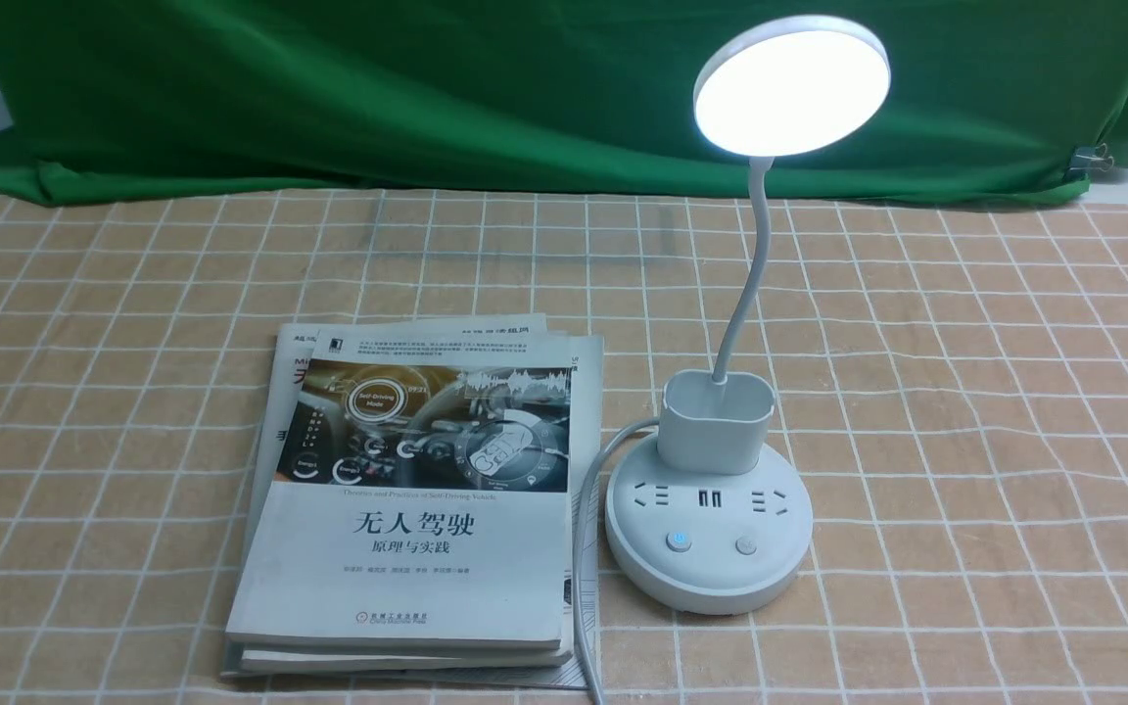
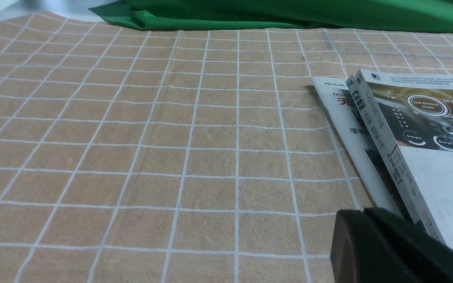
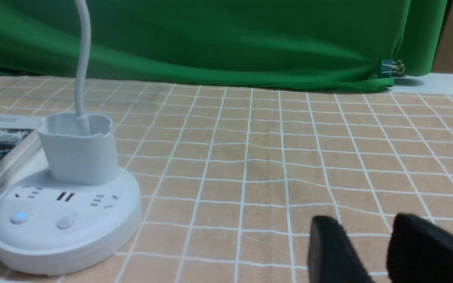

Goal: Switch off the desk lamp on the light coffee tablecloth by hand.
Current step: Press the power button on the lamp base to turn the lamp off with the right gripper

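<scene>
Light coffee tablecloth (image 1: 995,392): tan-orange with a white grid, covers the desk from near edge to far edge. Faint creases in it.

Green backdrop cloth (image 1: 427,88): hangs along the far edge, hem bunched on the desk. A binder clip (image 1: 1093,157) is fixed to it near the far right corner.

Stack of books (image 1: 407,548): lies flat, left of centre, reaching close to the near edge. Top cover shows a car dashboard picture and Chinese title. Lower books fan out slightly at the far end.

Desk lamp (image 1: 711,509): stands on the tablecloth right of centre, toward the near edge, with its round base just beside the right side of the books.
- Disc head (image 1: 791,83) lit, bright white, seen against the backdrop.
- Thin neck (image 1: 745,284) curves up out of the oval cup (image 1: 716,426) at the back of the base.
- Sockets on top of the base. Two buttons nearer the near edge: left button (image 1: 679,541) glows blue, right button (image 1: 746,544) is dark.
- Grey cable (image 1: 584,548) leaves the left side of the base and runs between base and books to the near edge.

Left gripper (image 2: 364,214): low at the near left corner, beside the books. Fingers lie together, only a thin seam between them, holding nothing.

Right gripper (image 3: 364,224): low over the cloth, well to the right of the lamp base. Fingers stand apart with cloth showing between, touching nothing.
</scene>
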